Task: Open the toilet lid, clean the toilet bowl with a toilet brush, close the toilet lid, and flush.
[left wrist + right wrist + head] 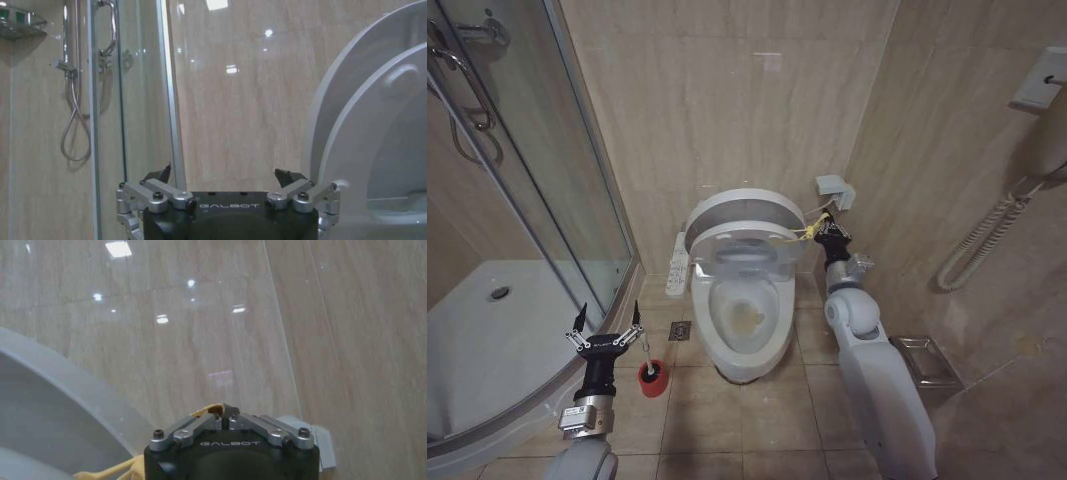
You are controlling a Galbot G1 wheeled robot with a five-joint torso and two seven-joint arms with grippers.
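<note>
The toilet lid (pixel 745 201) stands raised against the back wall. The ring seat (pixel 742 246) is lifted in front of it. Below them the toilet bowl (pixel 747 318) lies exposed, with a yellowish stain inside. My right gripper (pixel 816 230) is at the seat's right edge, shut on the yellow strap (pixel 806 233). In the right wrist view the right gripper (pixel 223 411) pinches the strap (pixel 202 413) beside the lid's rim (pixel 60 390). The toilet brush (pixel 645 352) stands in its red cup (pixel 652 379) on the floor left of the toilet. My left gripper (pixel 607 324) hovers open just left of the brush handle, holding nothing, and the left gripper (pixel 227 176) faces the wall.
A glass shower enclosure (pixel 527 210) curves along the left. The long white control panel (pixel 677 262) juts from the toilet's left side, above a floor drain (pixel 680 330). A coiled hose (pixel 987 235) hangs on the right wall above a metal tray (pixel 927 362). A grey box (pixel 835 189) is on the wall.
</note>
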